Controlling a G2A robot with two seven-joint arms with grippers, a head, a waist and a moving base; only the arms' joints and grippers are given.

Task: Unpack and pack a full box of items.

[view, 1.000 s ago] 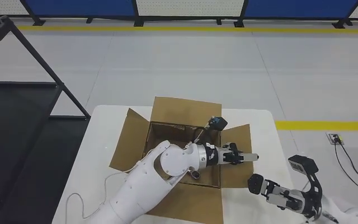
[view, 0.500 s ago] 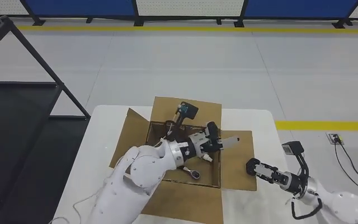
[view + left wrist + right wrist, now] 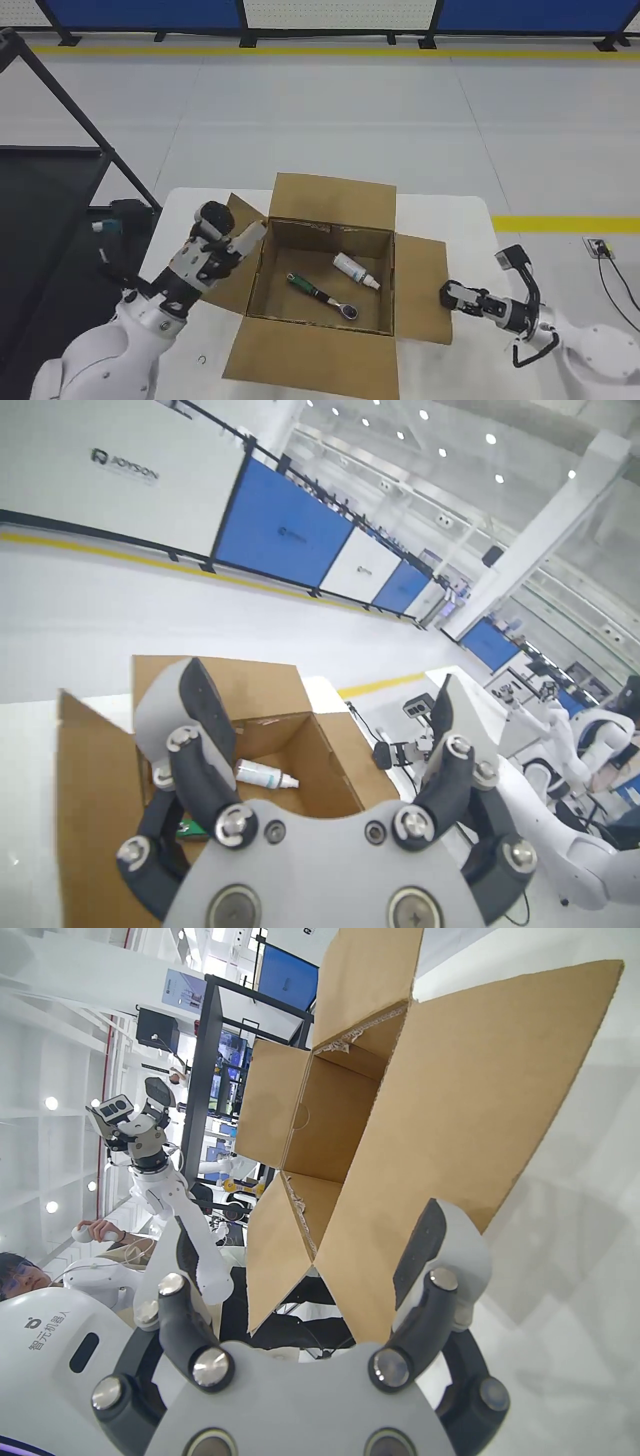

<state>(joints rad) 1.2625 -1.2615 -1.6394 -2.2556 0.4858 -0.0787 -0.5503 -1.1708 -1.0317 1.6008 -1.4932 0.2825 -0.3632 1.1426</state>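
An open cardboard box [image 3: 330,200] stands mid-table with all its flaps spread. Inside lie a green-handled ratchet wrench [image 3: 320,296] and a white spray bottle [image 3: 355,270]. My left gripper [image 3: 245,238] hovers open and empty over the box's left flap. From its wrist I see the gripper [image 3: 322,690], the box [image 3: 90,760] and the bottle [image 3: 265,774]. Just off the right flap's outer edge, my right gripper [image 3: 447,295] is open and empty. In its wrist view the flap of the box [image 3: 450,1078] rises in front of the gripper [image 3: 307,1233].
The white table [image 3: 440,215] has bare room on both sides of the box. A black rack [image 3: 60,200] stands off the table's left edge. A small ring [image 3: 202,358] lies at the front left.
My left arm has swung out from above the box to its left side, uncovering the wrench and bottle. The right gripper has moved in toward the right flap.
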